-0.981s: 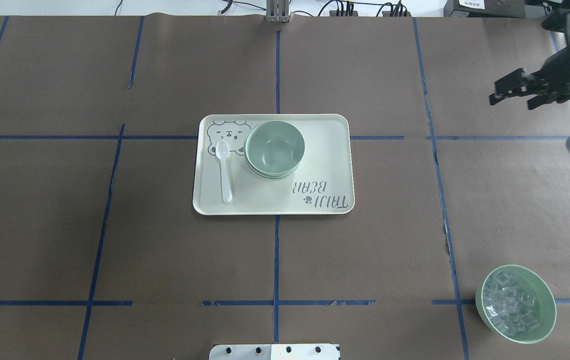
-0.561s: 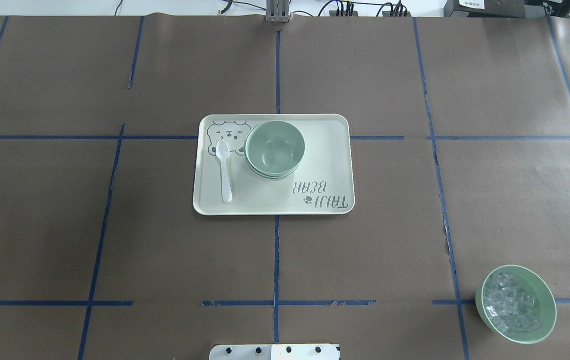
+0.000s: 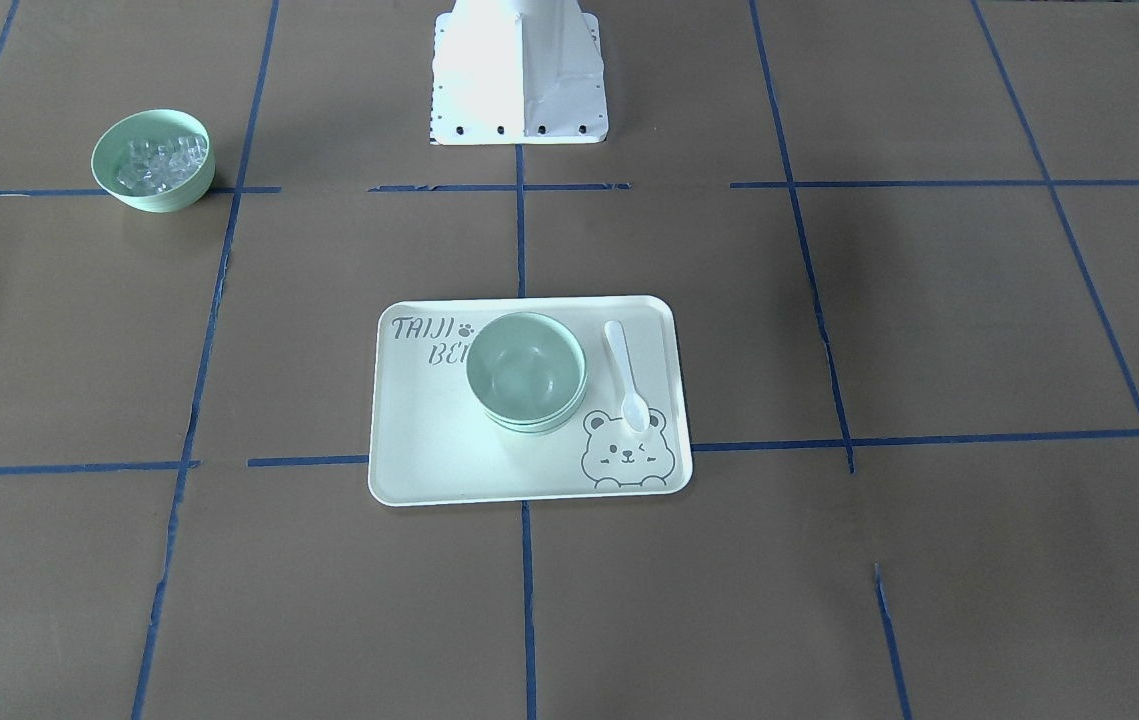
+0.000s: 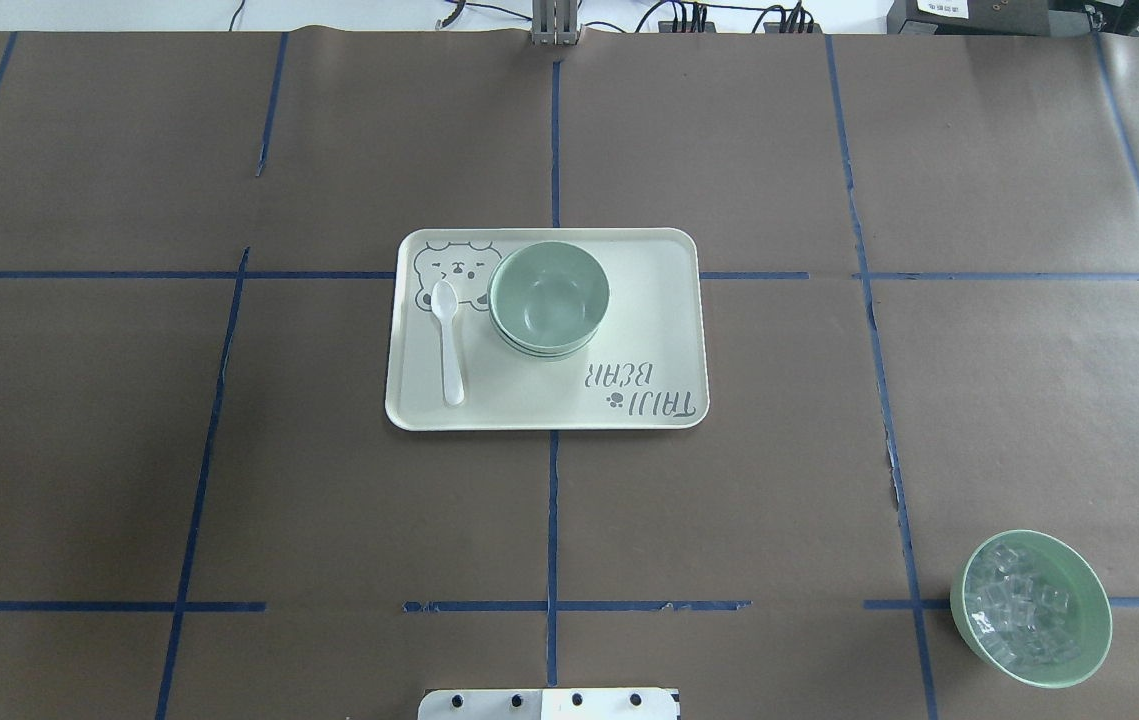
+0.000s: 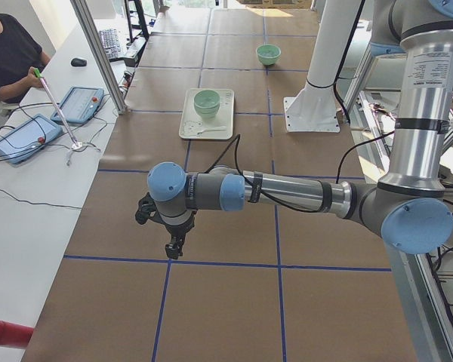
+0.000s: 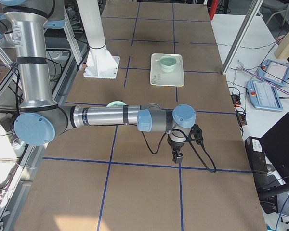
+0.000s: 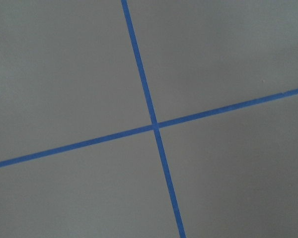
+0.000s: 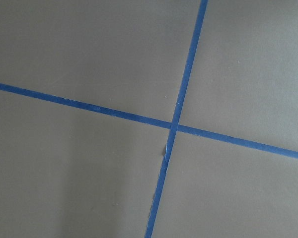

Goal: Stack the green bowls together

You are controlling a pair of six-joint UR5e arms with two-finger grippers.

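On the tray [image 4: 651, 300], green bowls [image 4: 549, 296] sit nested.
Far off, left gripper [image 5: 172, 247] and right gripper [image 6: 176, 155]: open or closed, can't tell.

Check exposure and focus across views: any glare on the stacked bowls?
Front-facing: white robot base blown out; stacked pale mint-green plastic bowls evenly lit, no glare. Overhead: sharp, faint highlight inside the top bowl. Both wrist views: slightly soft, showing only crossed blue tape.
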